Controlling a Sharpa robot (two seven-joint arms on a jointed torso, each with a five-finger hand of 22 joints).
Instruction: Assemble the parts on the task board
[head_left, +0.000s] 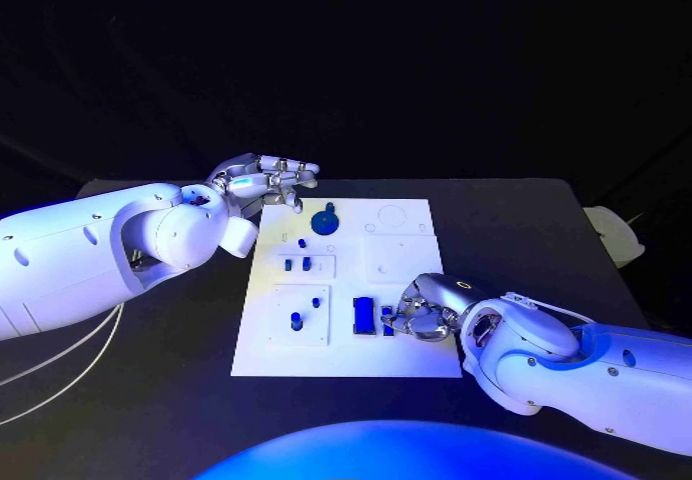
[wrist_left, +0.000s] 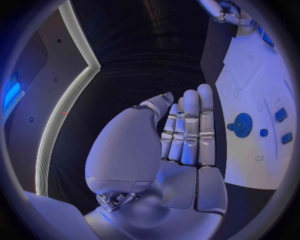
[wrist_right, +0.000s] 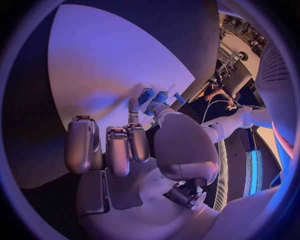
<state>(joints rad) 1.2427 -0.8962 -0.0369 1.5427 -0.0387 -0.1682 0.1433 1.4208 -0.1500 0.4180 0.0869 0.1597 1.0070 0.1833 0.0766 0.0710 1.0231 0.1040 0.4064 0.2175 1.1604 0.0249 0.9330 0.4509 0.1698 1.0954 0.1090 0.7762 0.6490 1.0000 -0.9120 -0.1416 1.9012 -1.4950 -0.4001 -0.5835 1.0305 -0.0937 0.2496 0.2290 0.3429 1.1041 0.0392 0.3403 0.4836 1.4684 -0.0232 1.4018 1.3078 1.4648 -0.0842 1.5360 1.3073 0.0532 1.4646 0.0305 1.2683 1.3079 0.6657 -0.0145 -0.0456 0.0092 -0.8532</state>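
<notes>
The white task board lies mid-table. On it sit a blue gear, several small blue pegs and a blue block. My right hand hovers over the board's right side beside the block. Its fingers are curled down, and its thumb and a fingertip are above a small blue part next to the block. My left hand hovers over the board's far left corner. In the left wrist view that hand has straight fingers with nothing in them, and the gear lies off to its side.
Black table surrounds the board. A pale object sits at the table's right edge. Loose cables hang off the left side.
</notes>
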